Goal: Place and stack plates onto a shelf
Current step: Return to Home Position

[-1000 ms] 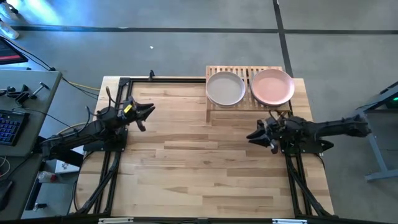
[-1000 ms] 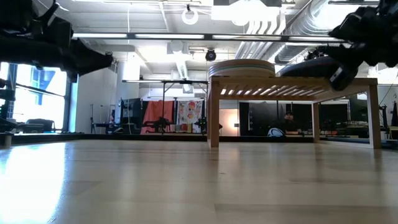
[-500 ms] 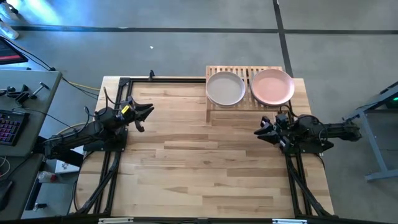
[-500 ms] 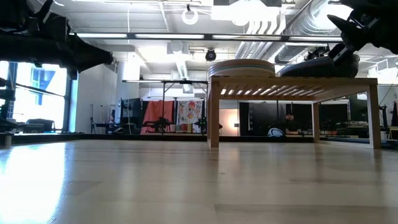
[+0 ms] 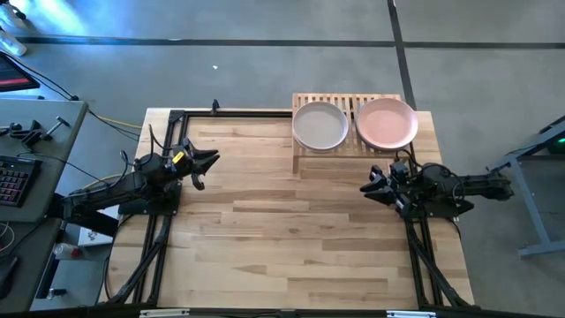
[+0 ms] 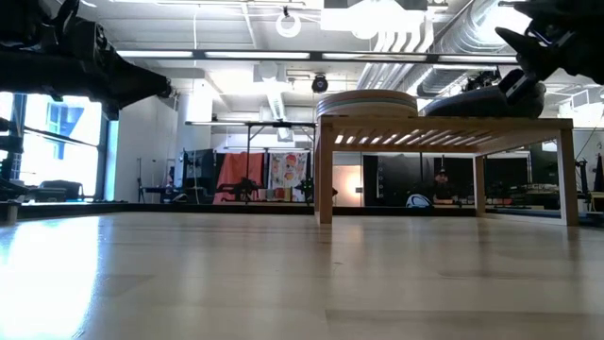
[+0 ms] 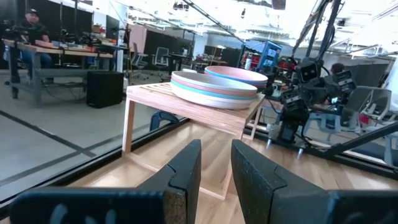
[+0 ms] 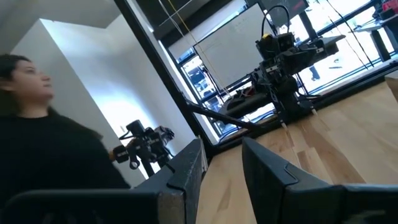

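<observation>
Two stacks of plates rest on the slatted top of the shelf (image 5: 351, 102) at the table's far right. The left stack has a cream plate (image 5: 320, 125) on top, the right stack a pink plate (image 5: 387, 123). The left wrist view shows both stacks (image 7: 214, 88) side by side, each with several plates. My left gripper (image 5: 210, 159) hovers open over the table's left side, pointing toward the shelf, nothing between its fingers (image 7: 186, 168). My right gripper (image 5: 369, 188) hovers open just in front of the shelf's near edge, below the pink stack, and is also empty (image 8: 222, 165).
The wide plank tabletop (image 5: 291, 238) stretches between the two arms and in front of the shelf. A side table with a keyboard (image 5: 13, 181) stands beyond the left edge. A person (image 8: 37, 124) shows in the right wrist view, beyond the table.
My right gripper has risen and tipped its fingers upward while its arm folded back toward the table's right edge; it stays open and empty. The plates and the shelf have not moved.
</observation>
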You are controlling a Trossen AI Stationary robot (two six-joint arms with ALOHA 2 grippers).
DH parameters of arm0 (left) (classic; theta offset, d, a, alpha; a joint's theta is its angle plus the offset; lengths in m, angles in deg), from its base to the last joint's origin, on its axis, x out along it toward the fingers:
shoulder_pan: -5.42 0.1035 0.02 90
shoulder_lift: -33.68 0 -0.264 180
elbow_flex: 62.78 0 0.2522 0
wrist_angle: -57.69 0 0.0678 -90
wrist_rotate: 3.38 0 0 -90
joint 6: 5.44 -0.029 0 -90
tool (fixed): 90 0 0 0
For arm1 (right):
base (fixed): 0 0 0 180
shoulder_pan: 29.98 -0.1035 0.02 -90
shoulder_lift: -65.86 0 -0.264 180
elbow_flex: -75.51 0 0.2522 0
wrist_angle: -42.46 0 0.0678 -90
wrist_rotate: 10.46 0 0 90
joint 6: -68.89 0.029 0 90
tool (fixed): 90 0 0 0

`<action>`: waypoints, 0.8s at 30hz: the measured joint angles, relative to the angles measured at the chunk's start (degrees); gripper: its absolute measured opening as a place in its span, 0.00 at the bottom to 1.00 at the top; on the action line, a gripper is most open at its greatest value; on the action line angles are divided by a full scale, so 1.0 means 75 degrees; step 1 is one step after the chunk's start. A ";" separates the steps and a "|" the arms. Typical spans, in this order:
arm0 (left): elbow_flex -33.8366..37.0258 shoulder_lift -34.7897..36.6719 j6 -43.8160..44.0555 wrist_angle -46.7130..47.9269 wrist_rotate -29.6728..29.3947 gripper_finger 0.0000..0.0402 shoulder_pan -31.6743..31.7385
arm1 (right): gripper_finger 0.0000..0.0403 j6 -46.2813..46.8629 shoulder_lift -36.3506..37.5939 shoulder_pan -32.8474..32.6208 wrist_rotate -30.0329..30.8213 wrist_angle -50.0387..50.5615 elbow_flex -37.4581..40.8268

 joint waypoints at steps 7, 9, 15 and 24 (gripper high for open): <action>0.0000 0.0000 0.0000 -0.0003 -0.0002 0.19 0.0000 | 0.24 0.0000 0.0000 0.0000 0.0000 0.0100 0.0000; 0.0000 0.0000 0.0000 -0.0003 -0.0002 0.19 0.0000 | 0.24 0.0001 0.0000 0.0000 -0.0001 0.0098 0.0000; 0.0000 0.0000 0.0000 -0.0003 -0.0002 0.19 0.0000 | 0.24 0.0003 0.0000 0.0000 -0.0003 0.0097 0.0003; 0.0000 0.0000 0.0000 -0.0005 -0.0002 0.19 0.0000 | 0.24 0.0001 0.0000 -0.0001 -0.0002 0.0097 0.0003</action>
